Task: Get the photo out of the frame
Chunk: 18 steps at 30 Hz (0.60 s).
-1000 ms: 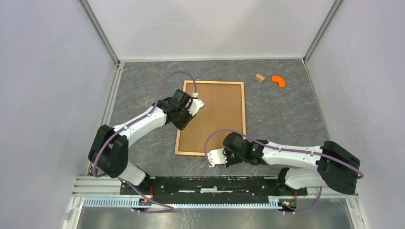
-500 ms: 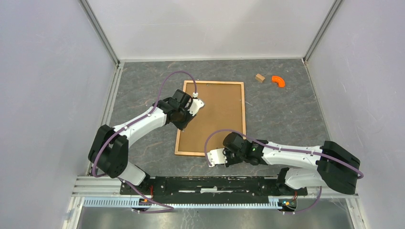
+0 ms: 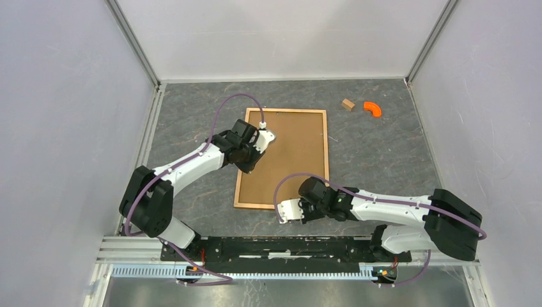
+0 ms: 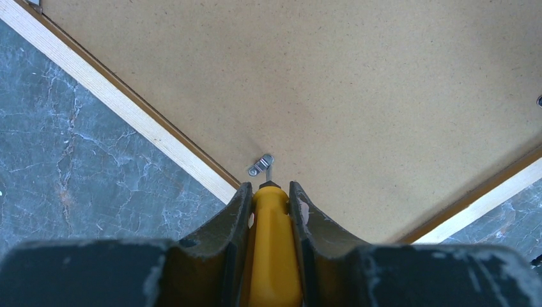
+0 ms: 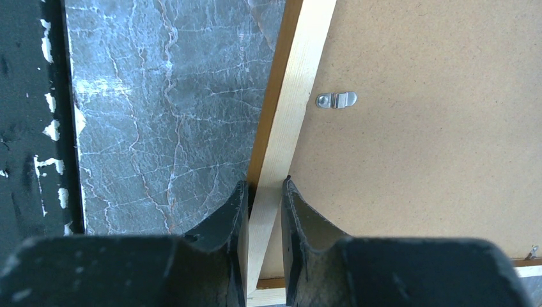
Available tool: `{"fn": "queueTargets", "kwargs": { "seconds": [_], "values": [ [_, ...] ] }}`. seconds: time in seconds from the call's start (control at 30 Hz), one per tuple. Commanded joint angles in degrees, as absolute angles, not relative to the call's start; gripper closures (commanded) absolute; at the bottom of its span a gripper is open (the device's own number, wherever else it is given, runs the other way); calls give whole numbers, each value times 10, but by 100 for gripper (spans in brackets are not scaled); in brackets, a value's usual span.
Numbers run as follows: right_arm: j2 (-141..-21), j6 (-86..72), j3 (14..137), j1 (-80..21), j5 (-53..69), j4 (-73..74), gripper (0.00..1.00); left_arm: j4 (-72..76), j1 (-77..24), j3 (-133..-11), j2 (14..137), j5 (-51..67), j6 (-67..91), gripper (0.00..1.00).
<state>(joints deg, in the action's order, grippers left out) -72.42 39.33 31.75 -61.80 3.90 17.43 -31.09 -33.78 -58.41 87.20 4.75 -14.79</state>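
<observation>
1. Grey marbled table (image 3: pixel 396 160) boxed by white walls (image 3: pixel 281 38) on three sides; black rail (image 3: pixel 275 246) along the near edge, both arm bases on it.
2. Mid-table, lying flat and back-up: frame (image 3: pixel 327 144), long sides running near to far, thin wooden border all round.
3. Seated inside that border: brown board (image 3: pixel 297 153), filling it edge to edge. No sight of the photo in any view; whether under the board, cannot tell.
4. On the board, close to the left border: small metal clip (image 4: pixel 260 164), turned askew.
5. Over the frame's left side: left gripper (image 4: pixel 270 187), narrowly parted and clamped on a yellow-handled tool (image 4: pixel 271 256), thin metal tip touching that clip.
6. At the near border: right gripper (image 5: pixel 264 185), jaws nearly closed and pinching the pale wood strip, one finger on the table side, the other on the board side.
7. Just beyond those fingers, on the board: second clip (image 5: pixel 336 100), lying crosswise, one end toward the border.
8. Far right of the table, well apart from the frame: small wooden block (image 3: pixel 348 104) and, just beside it, curved orange piece (image 3: pixel 372 109).
9. Open table right of the frame as far as the wall; a narrower strip on its left, under the left arm; a bare band between far border and back wall.
</observation>
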Motion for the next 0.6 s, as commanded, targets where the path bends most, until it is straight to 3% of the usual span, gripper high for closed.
{"fn": "queueTargets", "kwargs": {
  "seconds": [0.0, 0.23, 0.57],
  "values": [
    [-739, 404, 303, -620, 71, 189, 100, -273, -342, -589, 886, 51, -129, 98],
    [-724, 416, 297, -621, 87, 196, 100, -298, -326, -658, 869, 55, -151, 98],
    [-718, 439, 293, -620, 114, 215, 100, -335, -250, -795, 966, 49, -149, 98]
  ]
}}
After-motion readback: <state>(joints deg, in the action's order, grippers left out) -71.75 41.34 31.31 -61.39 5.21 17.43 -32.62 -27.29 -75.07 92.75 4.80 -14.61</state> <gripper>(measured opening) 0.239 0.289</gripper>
